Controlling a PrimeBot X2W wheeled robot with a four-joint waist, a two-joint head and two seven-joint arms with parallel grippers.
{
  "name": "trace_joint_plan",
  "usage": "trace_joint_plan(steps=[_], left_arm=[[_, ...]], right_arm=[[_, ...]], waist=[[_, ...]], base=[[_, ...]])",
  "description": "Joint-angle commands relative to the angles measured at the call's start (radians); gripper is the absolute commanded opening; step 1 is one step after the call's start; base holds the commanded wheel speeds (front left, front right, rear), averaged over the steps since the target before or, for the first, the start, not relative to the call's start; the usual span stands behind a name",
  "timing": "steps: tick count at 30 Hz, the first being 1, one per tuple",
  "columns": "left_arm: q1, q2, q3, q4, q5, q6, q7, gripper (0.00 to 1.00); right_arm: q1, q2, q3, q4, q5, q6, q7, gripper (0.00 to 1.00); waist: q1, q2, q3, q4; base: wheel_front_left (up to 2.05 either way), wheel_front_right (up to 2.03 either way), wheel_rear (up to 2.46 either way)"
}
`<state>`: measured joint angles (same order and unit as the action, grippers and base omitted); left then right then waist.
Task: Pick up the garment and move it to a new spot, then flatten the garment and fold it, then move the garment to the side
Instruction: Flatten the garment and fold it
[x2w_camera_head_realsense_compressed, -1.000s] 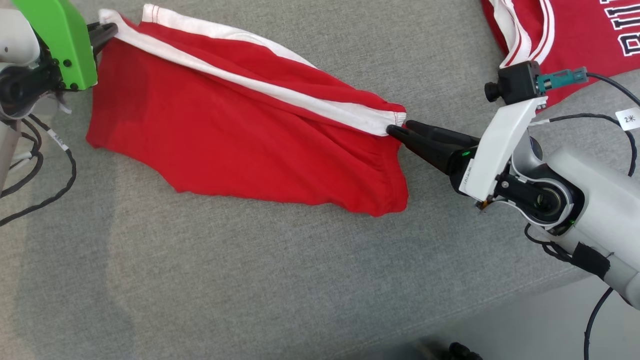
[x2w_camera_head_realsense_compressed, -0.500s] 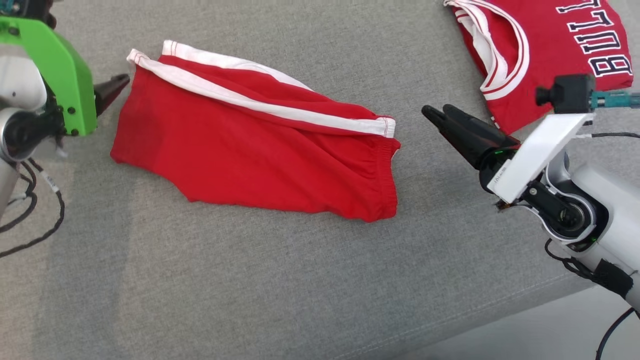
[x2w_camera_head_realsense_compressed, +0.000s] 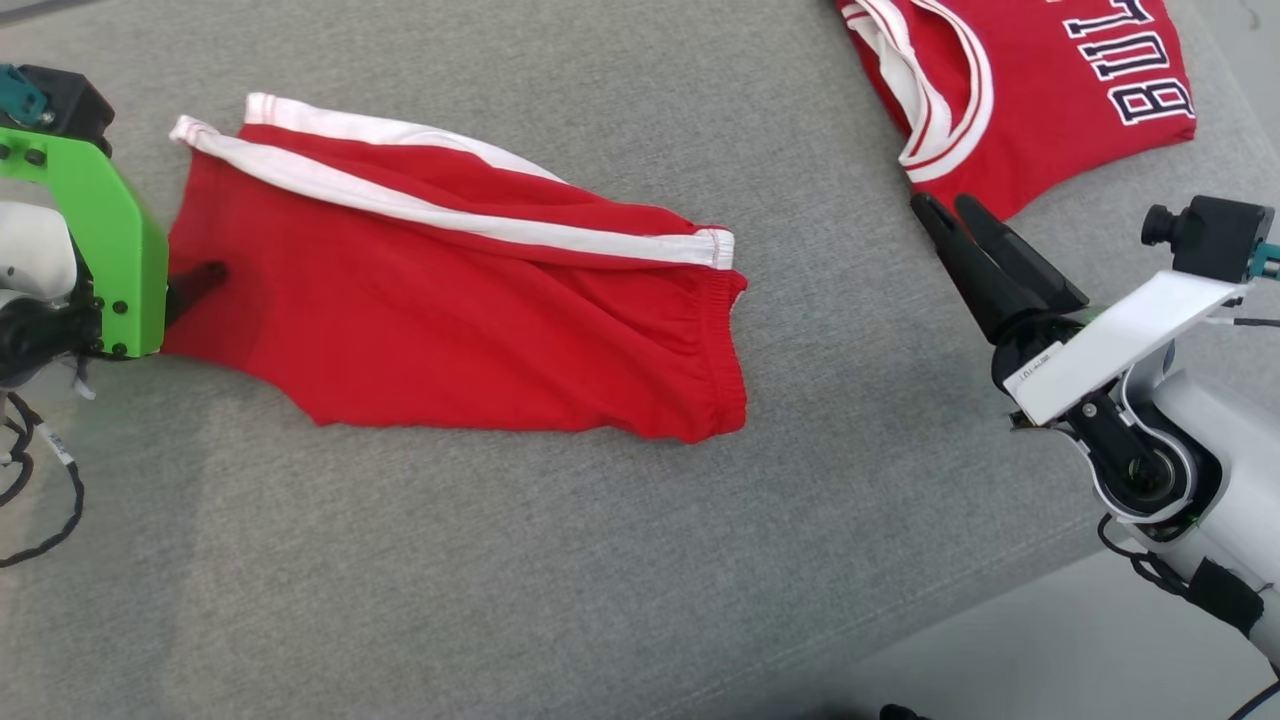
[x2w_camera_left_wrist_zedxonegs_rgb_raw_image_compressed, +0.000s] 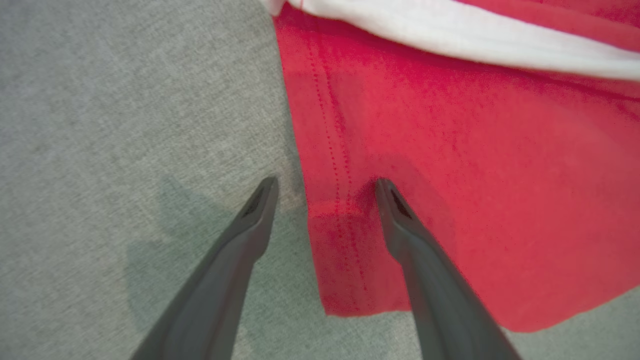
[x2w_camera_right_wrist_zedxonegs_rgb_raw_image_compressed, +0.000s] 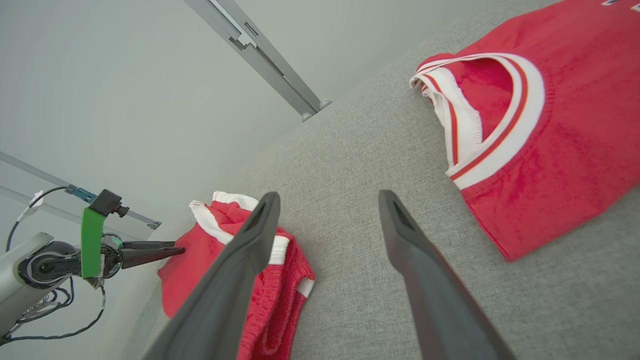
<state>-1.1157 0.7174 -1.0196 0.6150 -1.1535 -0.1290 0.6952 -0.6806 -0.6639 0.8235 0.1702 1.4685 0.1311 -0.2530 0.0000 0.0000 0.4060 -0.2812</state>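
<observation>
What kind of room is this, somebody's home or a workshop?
Probably a robot test room rather than a home: red shorts and a red jersey lie on a grey fabric-covered surface, beside a bare pale wall with a metal rail.

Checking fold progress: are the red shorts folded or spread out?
Folded once: the red shorts show both white stripes lying together along one edge.

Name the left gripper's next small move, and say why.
Probably lower the left gripper and close on the hem: its open jaws straddle the edge of the red fabric shorts with white side stripe, which lie rumpled on the grey woven cushion.
</observation>
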Motion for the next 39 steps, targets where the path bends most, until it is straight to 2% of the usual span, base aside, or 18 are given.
trace_joint_plan(steps=[1,5,14,15,16,18,19,31,39], left_arm=[[-0.002,0.001,-0.005,0.000,-0.023,-0.003,0.015,1.00],[-0.007,0.005,-0.027,-0.020,-0.054,-0.003,0.051,1.00],[-0.034,-0.006,-0.043,-0.030,-0.073,-0.003,0.012,1.00],[-0.034,-0.010,-0.048,-0.029,-0.079,-0.003,0.016,0.91],[-0.035,-0.012,-0.052,-0.027,-0.080,-0.003,0.020,0.73],[-0.036,-0.015,-0.063,-0.022,-0.084,-0.003,0.024,0.15],[-0.039,-0.014,-0.071,-0.015,-0.077,-0.003,0.022,0.00],[-0.021,-0.031,-0.101,-0.008,-0.117,-0.003,-0.013,0.00],[0.019,-0.021,-0.115,-0.019,-0.181,0.001,0.065,0.00]], right_arm=[[0.020,0.009,-0.011,0.007,-0.004,-0.001,-0.007,1.00],[0.047,0.019,-0.026,0.022,-0.009,-0.001,-0.011,1.00],[0.065,0.045,-0.035,0.025,-0.023,-0.001,-0.011,1.00],[0.064,0.046,-0.033,0.025,-0.023,-0.001,-0.011,1.00],[0.063,0.047,-0.032,0.025,-0.024,-0.001,-0.011,1.00],[0.061,0.047,-0.028,0.029,-0.025,-0.001,-0.011,1.00],[0.060,0.046,-0.027,0.031,-0.026,-0.001,-0.011,1.00],[0.080,0.034,-0.009,0.058,-0.025,-0.001,-0.010,1.00],[0.114,0.019,0.018,0.080,-0.007,-0.001,0.008,1.00]], waist=[[0.0000,0.0000,0.022,-0.026],[0.0000,0.0000,0.027,-0.037],[0.0000,0.0000,0.034,-0.049],[0.0000,0.0000,0.037,-0.049],[0.0000,0.0000,0.038,-0.049],[0.0000,0.0000,0.039,-0.047],[0.0000,0.0000,0.039,-0.046],[0.0000,0.0000,-0.075,0.031],[0.0000,0.0000,-0.177,0.115]], base=[[0.00,0.00,0.00],[0.00,0.00,0.00],[0.00,0.00,0.00],[0.00,0.00,0.00],[0.00,0.00,0.00],[0.00,0.00,0.00],[0.00,0.00,0.00],[0.00,0.00,0.00],[0.00,0.00,0.00]])
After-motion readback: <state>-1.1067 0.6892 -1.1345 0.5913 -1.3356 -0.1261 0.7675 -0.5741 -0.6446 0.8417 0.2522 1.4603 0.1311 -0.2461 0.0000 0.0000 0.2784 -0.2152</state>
